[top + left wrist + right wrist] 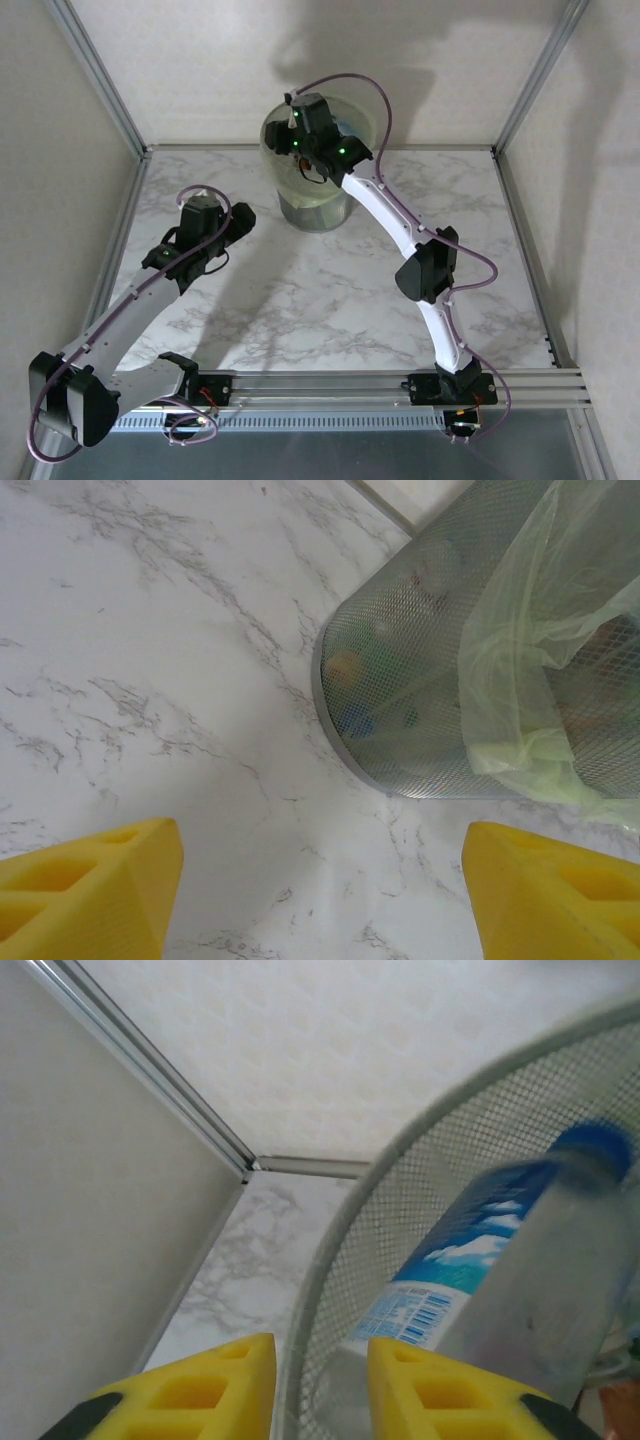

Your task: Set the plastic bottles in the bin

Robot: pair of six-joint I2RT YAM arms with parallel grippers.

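Just beyond the right gripper (pixel 310 1390), its fingers slightly apart and empty, a blurred blue-capped bottle (pixel 460 1250) sits inside the bin (pixel 420 1190): likely light, thin-walled, slippery, best pinched mid-body. The left gripper (pixel 320 880) gapes wide, empty, above the surface (pixel 150 630).

"What is the table (pixel 330 300) like?"
"White marble pattern, with a metal rail (pixel 340 385) along its near edge."
"And around it?"
"Pale textured walls (pixel 200 70) set in metal posts (pixel 96 75). The light is soft, and blurred shadows (pixel 310 50) lie on the back wall."
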